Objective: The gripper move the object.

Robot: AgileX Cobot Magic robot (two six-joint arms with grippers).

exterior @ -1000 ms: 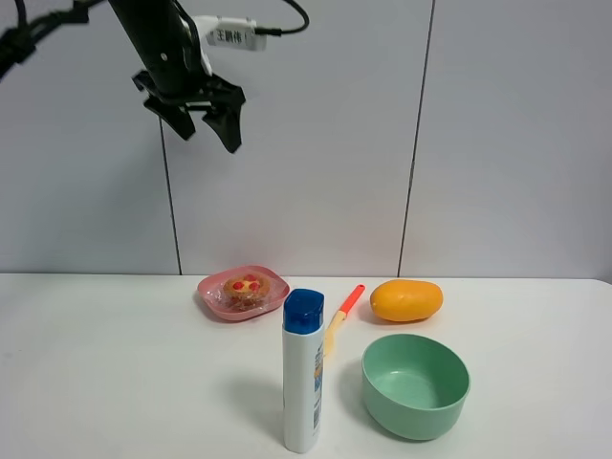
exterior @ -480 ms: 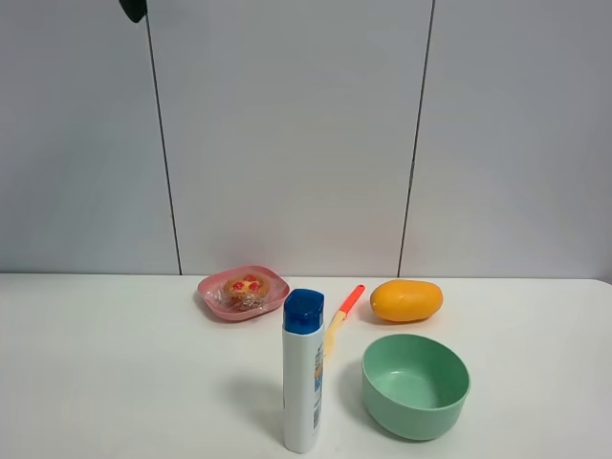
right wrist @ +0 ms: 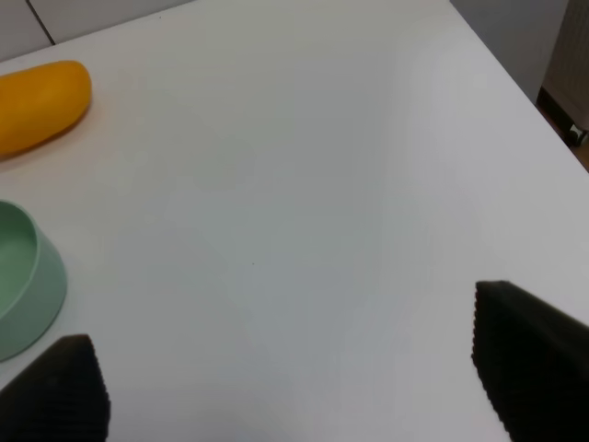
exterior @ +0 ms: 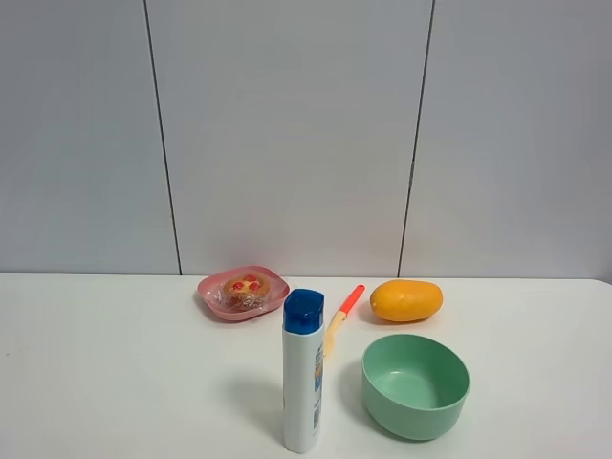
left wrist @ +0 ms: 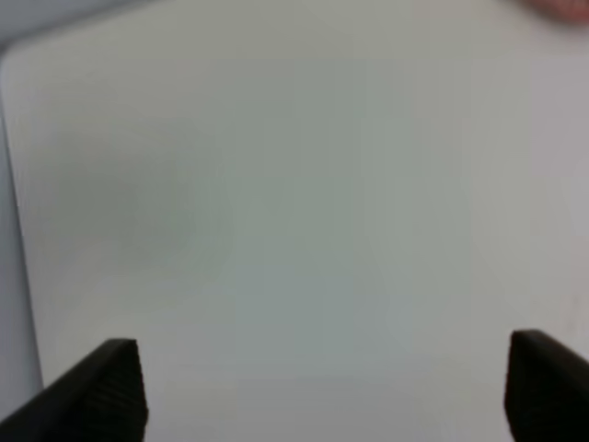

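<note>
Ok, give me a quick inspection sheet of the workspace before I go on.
Surface: white table, no spills seen.
Job's things: wrapped pastry lying on the pink plate at the back of the table; neither gripper touches it.
Clutter: mango; green bowl; upright blue-capped white bottle; red-and-yellow utensil between plate and mango.
Grippers: left gripper open over bare table; right gripper open and empty, with bowl and mango in its view. Neither shows in the exterior high view.
Cables: nothing seen.
Surroundings: grey panelled wall behind the table.
</note>
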